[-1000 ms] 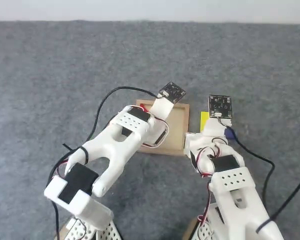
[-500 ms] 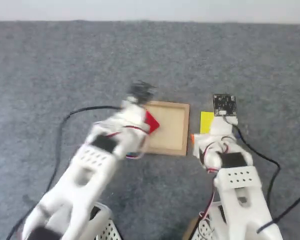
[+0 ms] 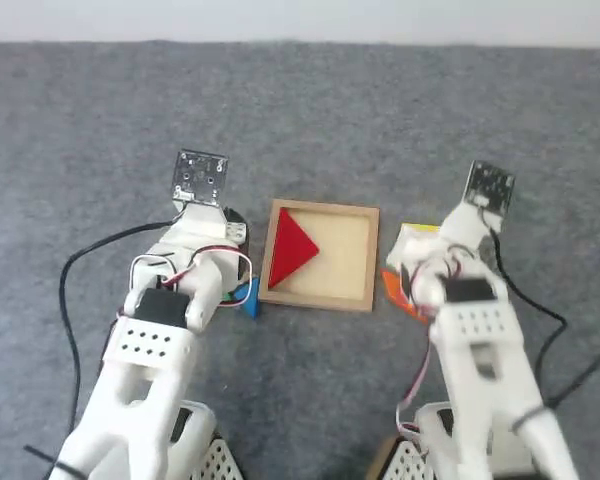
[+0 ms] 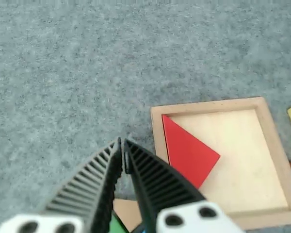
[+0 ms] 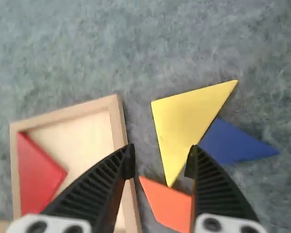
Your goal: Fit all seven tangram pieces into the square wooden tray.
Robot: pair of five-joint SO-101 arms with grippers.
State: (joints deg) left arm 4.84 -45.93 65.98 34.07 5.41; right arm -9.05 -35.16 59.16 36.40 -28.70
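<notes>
The red triangle (image 3: 292,249) now lies in the left half of the tray (image 3: 320,298); left pincer (image 4: 122,143) has withdrawn leftward, nearly closed and empty; right pincer (image 5: 160,151) stands open above the yellow triangle (image 5: 184,116); six pieces outstanding.

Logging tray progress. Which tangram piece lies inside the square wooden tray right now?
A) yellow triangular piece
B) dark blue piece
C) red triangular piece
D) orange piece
C: the red triangular piece lies flat inside the square wooden tray, while the yellow triangular piece and orange piece sit outside it.
</notes>
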